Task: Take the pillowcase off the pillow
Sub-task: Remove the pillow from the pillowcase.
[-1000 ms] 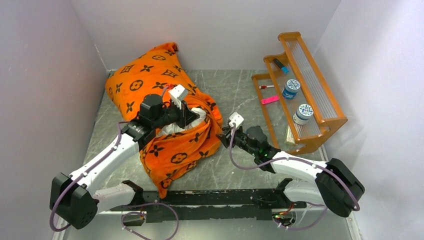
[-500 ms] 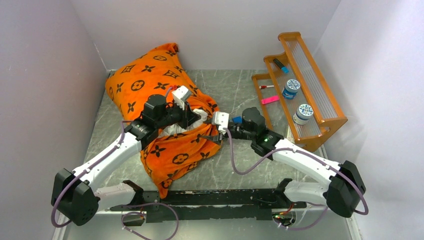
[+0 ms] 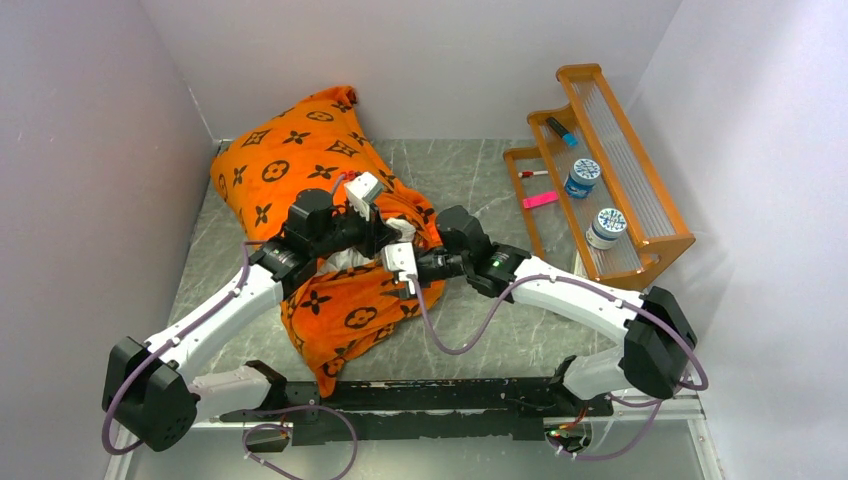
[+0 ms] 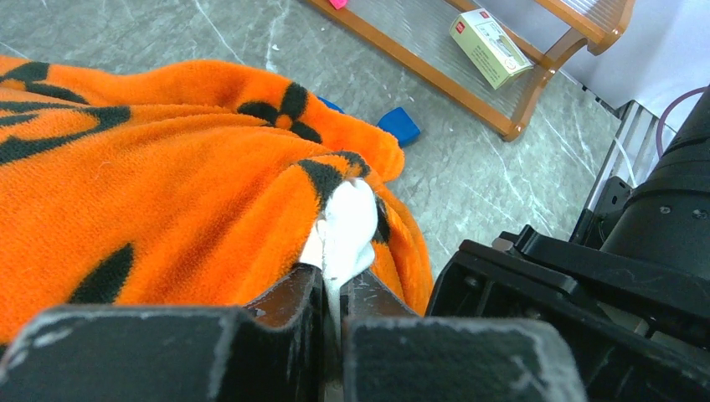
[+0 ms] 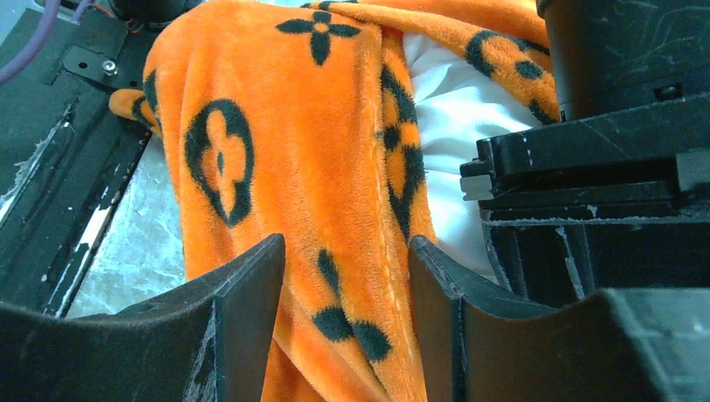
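The orange pillowcase [image 3: 300,160] with dark brown motifs lies at the left of the table, its open end toward the arms. The white pillow [image 3: 350,258] shows at that opening. My left gripper [image 3: 385,235] is shut on a pinch of white pillow [image 4: 352,222] that pokes out of the orange fabric [image 4: 167,193]. My right gripper [image 3: 402,268] is open, its fingers on either side of the pillowcase's edge fold [image 5: 343,251], right beside the left gripper's body [image 5: 603,167]. White pillow [image 5: 452,109] shows inside the opening in the right wrist view.
An orange stepped rack [image 3: 640,200] stands at the right with two jars, a marker and a pink item. A small box [image 4: 490,38] lies on its lowest step. A blue object [image 4: 398,126] lies on the table near the pillowcase. Walls enclose the left, back and right.
My right arm has swung left from the middle of the table to the pillowcase's opening, and its open fingers now straddle the orange edge. My left gripper has barely moved.
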